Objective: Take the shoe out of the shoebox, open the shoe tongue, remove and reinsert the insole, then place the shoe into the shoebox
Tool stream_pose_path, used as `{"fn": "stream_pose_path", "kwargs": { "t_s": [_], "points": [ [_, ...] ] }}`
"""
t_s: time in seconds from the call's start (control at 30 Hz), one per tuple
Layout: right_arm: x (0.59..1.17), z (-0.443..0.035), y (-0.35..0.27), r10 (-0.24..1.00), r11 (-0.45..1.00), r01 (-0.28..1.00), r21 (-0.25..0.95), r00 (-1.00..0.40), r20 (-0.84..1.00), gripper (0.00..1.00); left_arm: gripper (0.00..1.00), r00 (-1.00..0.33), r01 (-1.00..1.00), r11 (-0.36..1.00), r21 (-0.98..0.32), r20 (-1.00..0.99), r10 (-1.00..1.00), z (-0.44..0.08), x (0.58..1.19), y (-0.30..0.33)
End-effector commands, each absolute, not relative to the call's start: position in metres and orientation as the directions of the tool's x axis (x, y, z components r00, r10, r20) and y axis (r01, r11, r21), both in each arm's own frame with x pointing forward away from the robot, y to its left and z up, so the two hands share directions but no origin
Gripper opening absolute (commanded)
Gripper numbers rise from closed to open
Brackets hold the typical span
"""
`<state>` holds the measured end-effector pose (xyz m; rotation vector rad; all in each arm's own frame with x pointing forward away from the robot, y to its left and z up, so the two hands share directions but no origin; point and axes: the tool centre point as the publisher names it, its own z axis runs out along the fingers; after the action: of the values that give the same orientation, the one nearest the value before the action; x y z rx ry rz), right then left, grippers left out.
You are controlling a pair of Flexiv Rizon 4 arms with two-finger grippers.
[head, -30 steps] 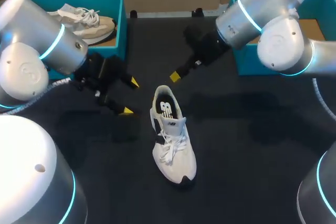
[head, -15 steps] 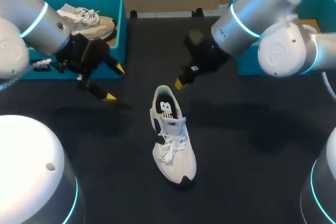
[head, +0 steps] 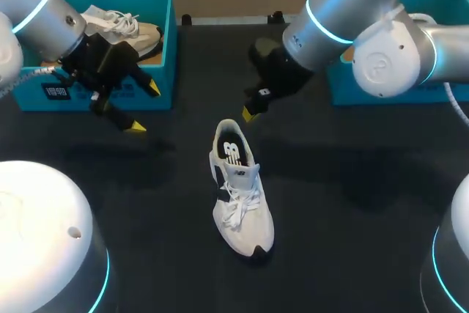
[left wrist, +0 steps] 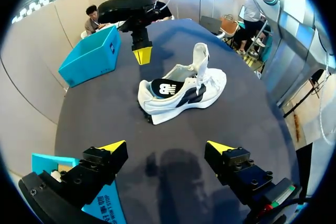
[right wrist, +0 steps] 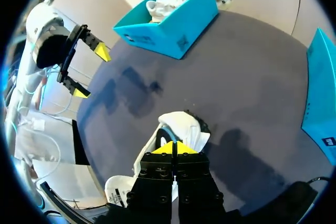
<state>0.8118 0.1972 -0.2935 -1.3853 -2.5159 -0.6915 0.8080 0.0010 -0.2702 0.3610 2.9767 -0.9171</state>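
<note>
Two shoes: white shoe (head: 238, 196) just ahead of right gripper (head: 249, 113), jaws closed, empty; beige shoe (head: 135, 34) in left shoebox (head: 169, 34) beside open-jawed left gripper (head: 144, 108); second shoebox (head: 341, 91) well apart.

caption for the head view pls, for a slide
White shoe out on the table; left gripper, jaws open, beside the left box; right gripper, jaws shut, near the shoe's heel.

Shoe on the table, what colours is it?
The shoe is white with dark side panels and white laces; this shows best in the left wrist view.
</note>
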Motion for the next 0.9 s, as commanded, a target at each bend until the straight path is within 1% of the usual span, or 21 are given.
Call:
{"fn": "stream_pose_path", "kwargs": {
  "t_s": [0.03,0.27,0.43,0.67,0.9],
  "points": [
    [0.806,-0.297,0.205,0.856,0.366,0.861,0.352,-0.461,0.236,0.00,1.00,-0.973,0.220,0.804,-0.552,-0.070,0.219,-0.271,0.809,0.000],
    [0.797,-0.300,0.208,0.923,0.302,0.891,0.339,-0.362,0.130,0.00,1.00,-0.973,0.220,0.804,-0.552,-0.070,0.219,-0.271,0.809,0.000],
    [0.791,-0.296,0.214,0.948,0.250,0.917,0.312,-0.298,0.115,0.00,1.00,-0.973,0.220,0.804,-0.552,-0.070,0.219,-0.271,0.809,0.000],
    [0.774,-0.289,0.229,0.966,0.205,0.936,0.287,-0.241,0.097,0.00,1.00,-0.973,0.220,0.804,-0.552,-0.070,0.219,-0.271,0.809,0.000],
    [0.757,-0.301,0.235,0.975,0.159,0.952,0.260,-0.193,0.112,0.00,1.00,-0.973,0.220,0.804,-0.552,-0.070,0.219,-0.271,0.809,0.000]
  ]
}}
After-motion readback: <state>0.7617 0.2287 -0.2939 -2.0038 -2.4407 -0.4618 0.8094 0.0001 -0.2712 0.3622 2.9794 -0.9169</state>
